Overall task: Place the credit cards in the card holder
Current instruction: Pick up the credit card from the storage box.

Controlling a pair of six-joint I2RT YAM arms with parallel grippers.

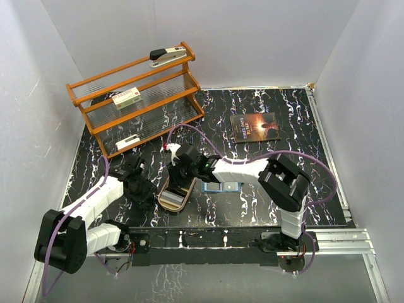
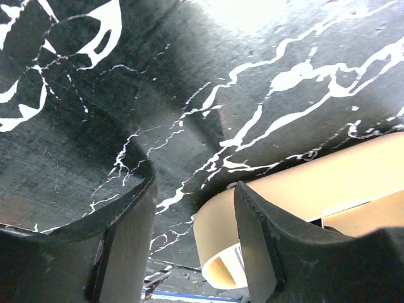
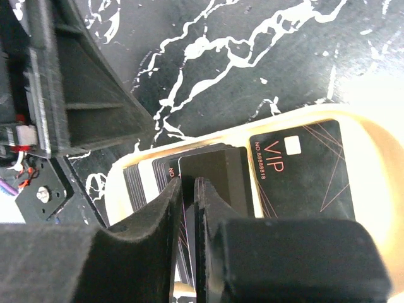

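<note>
credit cards point(image 3: 297, 173) were glossy black plastic; tray point(image 3: 379, 189) smooth matt tan wood; table point(image 3: 252, 79) glossy marble-print.

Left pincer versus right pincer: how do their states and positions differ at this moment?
The left pincer is open, with bare table and the tray's rim in its gap, while the right pincer is closed to a slit on the edge of a black card. The left pincer sits at the rounded end of the tan tray; the right pincer is over the cards inside it. Both are low at that tray.
</note>
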